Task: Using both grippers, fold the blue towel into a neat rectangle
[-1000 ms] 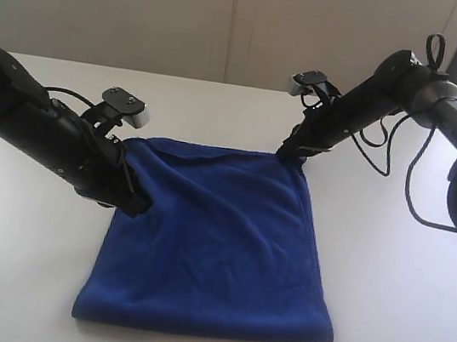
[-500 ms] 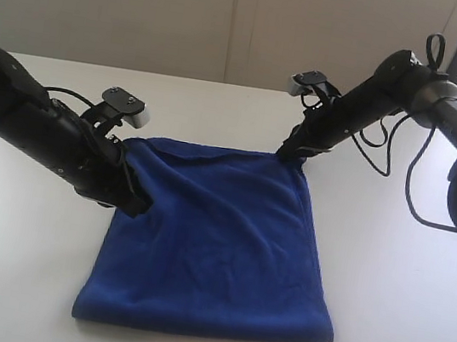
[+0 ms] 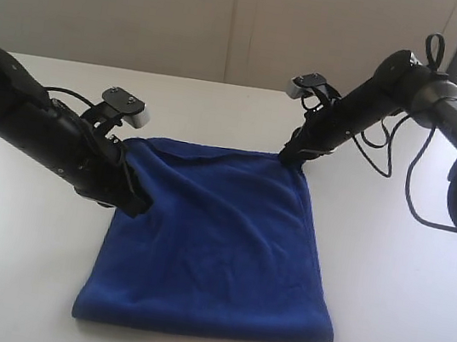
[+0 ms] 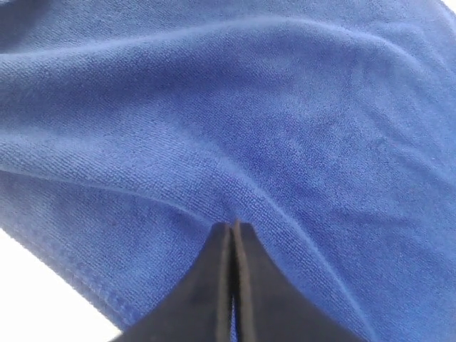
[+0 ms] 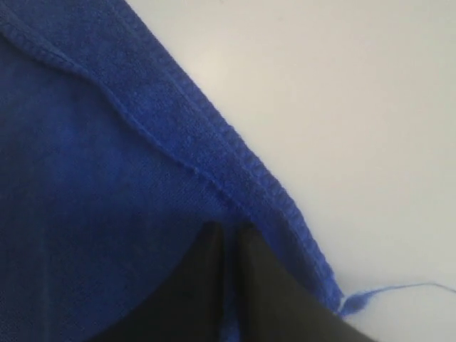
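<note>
Left gripper (image 4: 233,226): I see its slim black fingers pressed flat together, pinching a ridge of the towel (image 3: 217,247) at its left edge.
Right gripper (image 5: 229,229): the fingers almost meet, with a sliver of blue cloth in the slit, nipped just inside the hem (image 5: 214,135) at the far right corner.
Towel: it lies on the white table (image 3: 413,319) between the arms, puckered at both grips.
Hidden: in the exterior view I cannot make out either pair of fingertips against the cloth.
Material: fuzzy royal-blue pile, thin stitched hem, and one loose thread (image 5: 399,288) at the corner.
</note>
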You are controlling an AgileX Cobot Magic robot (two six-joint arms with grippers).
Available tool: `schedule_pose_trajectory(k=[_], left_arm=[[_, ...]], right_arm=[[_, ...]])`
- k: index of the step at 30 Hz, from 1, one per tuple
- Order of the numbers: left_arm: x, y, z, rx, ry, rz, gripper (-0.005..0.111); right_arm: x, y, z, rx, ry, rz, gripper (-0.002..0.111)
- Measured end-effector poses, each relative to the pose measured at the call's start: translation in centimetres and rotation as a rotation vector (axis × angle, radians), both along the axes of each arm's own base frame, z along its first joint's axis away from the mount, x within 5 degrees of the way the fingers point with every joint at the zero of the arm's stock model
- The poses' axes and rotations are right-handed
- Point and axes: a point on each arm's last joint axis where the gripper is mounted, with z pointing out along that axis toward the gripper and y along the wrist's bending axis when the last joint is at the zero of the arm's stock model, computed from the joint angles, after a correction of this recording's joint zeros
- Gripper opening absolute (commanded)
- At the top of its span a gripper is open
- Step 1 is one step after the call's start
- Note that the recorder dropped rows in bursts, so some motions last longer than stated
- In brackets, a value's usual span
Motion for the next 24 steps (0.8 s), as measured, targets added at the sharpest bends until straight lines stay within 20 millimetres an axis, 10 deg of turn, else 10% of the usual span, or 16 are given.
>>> schedule_pose_trajectory(k=[24], left_arm=[[0.0,0.0,0.0,0.001,-0.002,0.002,0.0]], right_arm=[[-0.1,-0.4,3.4,-0.033,-0.061,-0.003,0.005]])
